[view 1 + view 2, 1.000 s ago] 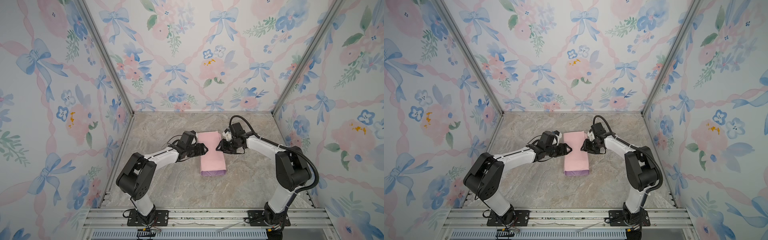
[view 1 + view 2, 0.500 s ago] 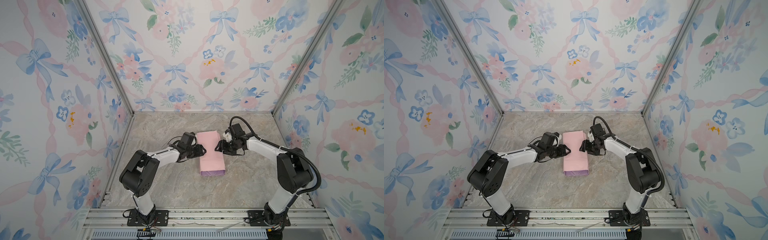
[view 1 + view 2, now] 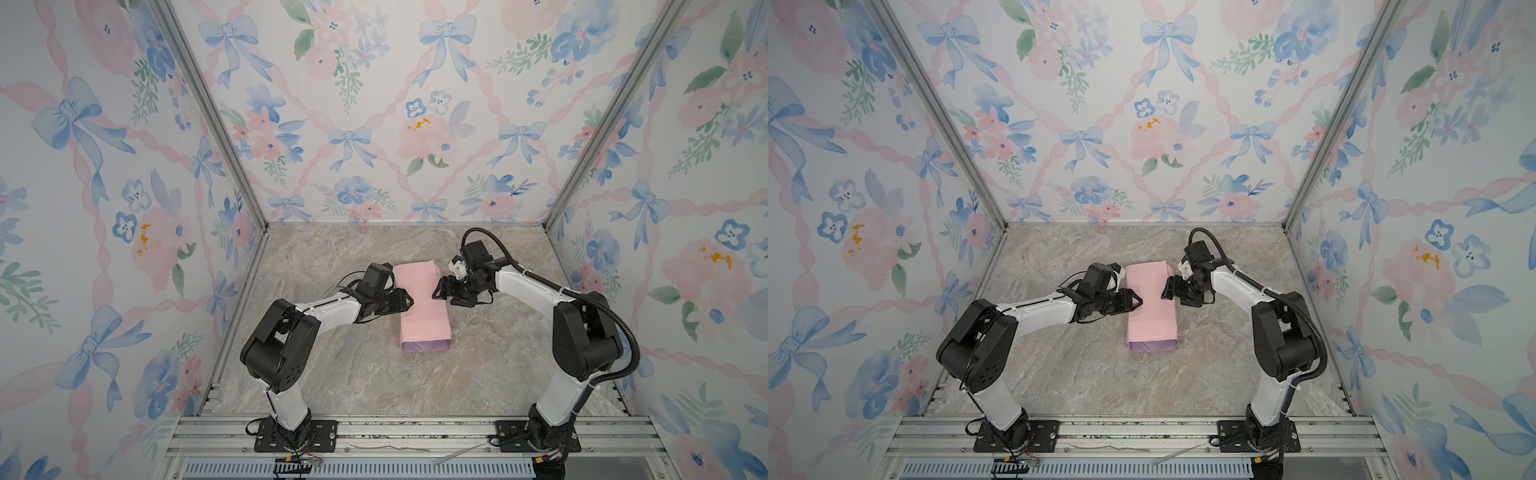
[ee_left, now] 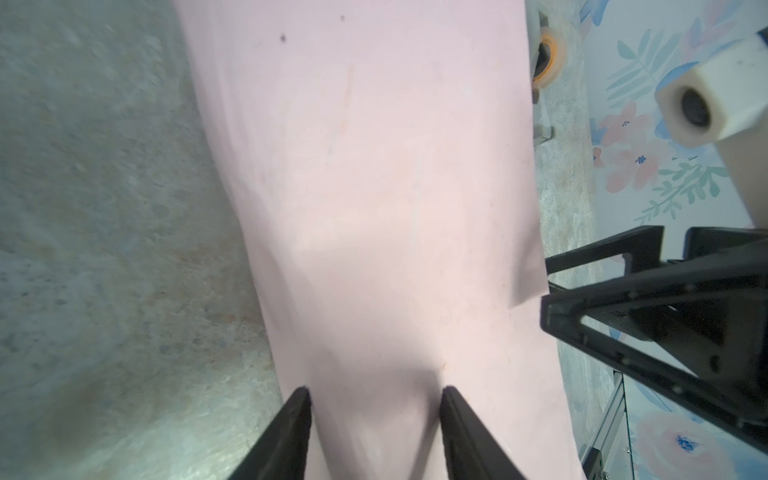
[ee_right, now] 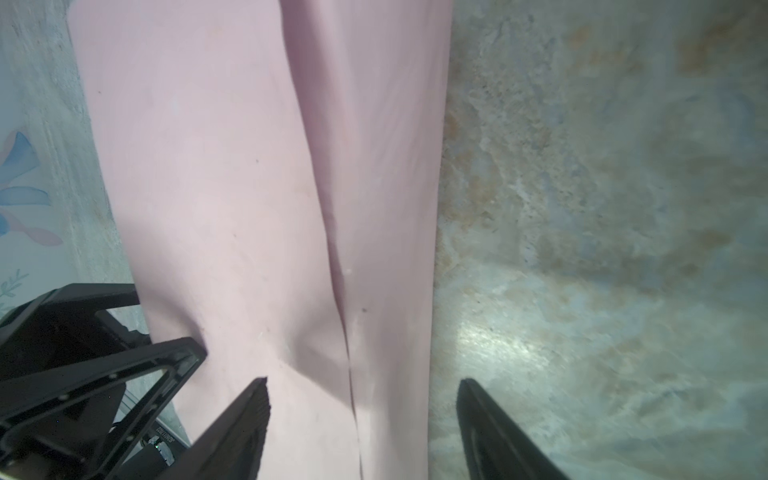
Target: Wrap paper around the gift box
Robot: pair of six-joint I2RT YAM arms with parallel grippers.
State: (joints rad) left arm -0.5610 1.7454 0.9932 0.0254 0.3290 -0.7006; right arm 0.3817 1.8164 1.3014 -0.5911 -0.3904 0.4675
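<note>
The paper (image 3: 422, 307) (image 3: 1152, 307) lies folded into a long parcel in mid-table, pale pink side out, with a lilac strip at its near end (image 3: 424, 345). The gift box is hidden. My left gripper (image 3: 409, 301) (image 3: 1139, 301) reaches in from the left. In the left wrist view it (image 4: 376, 392) is open, both fingertips resting on the pink paper (image 4: 395, 187). My right gripper (image 3: 441, 294) (image 3: 1170, 294) sits at the parcel's right edge. In the right wrist view it (image 5: 361, 384) is open wide, one finger over the paper (image 5: 249, 187) beside the overlapping seam, the other over bare table.
The marble-look tabletop (image 3: 353, 374) is enclosed by flowered walls on three sides, with an aluminium rail (image 3: 415, 432) along the front. A small orange-rimmed roll (image 4: 548, 54) shows past the parcel's far edge in the left wrist view.
My right gripper has opened wider at the parcel's right edge. The left jaws have narrowed a little and shifted slightly onto the paper. The parcel has not moved.
</note>
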